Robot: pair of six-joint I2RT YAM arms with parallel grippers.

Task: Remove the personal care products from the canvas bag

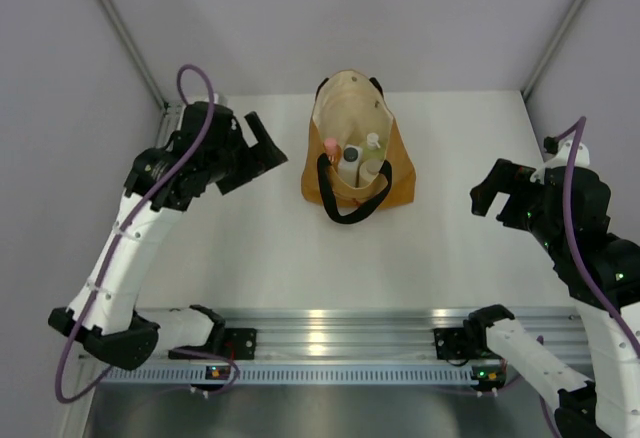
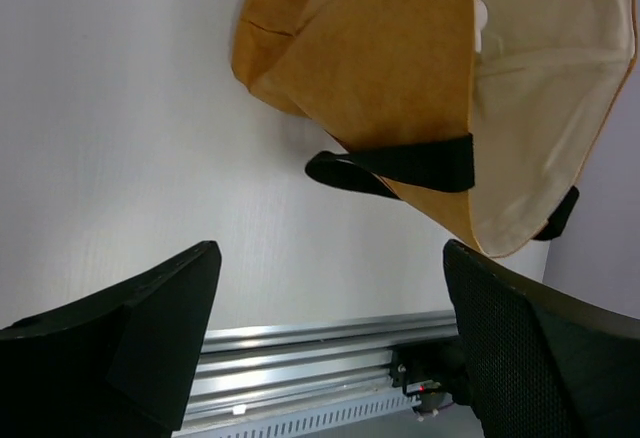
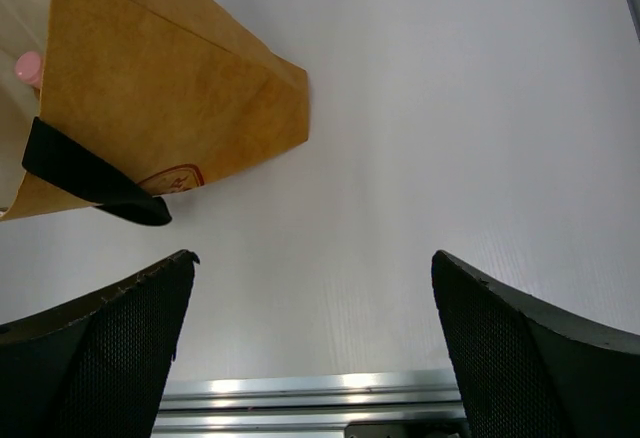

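The mustard-orange canvas bag (image 1: 400, 173) stands open at the table's middle, cream lining up, with a black loop handle (image 1: 352, 213) hanging at its front. Inside it I see the pink cap of the orange bottle (image 1: 331, 145), the whitish bottle with a black cap (image 1: 349, 163), the white pump top (image 1: 373, 141) and a cream jar (image 1: 368, 170). My left gripper (image 1: 262, 163) is open and empty, left of the bag. My right gripper (image 1: 487, 194) is open and empty, to the bag's right. The bag also shows in the left wrist view (image 2: 400, 68) and in the right wrist view (image 3: 150, 88), there with the pink cap (image 3: 28, 66).
An aluminium rail (image 1: 330, 333) runs along the near edge between the arm bases. Grey walls and frame posts close the table at the back and both sides. White tabletop (image 1: 280, 248) lies between the bag and the rail.
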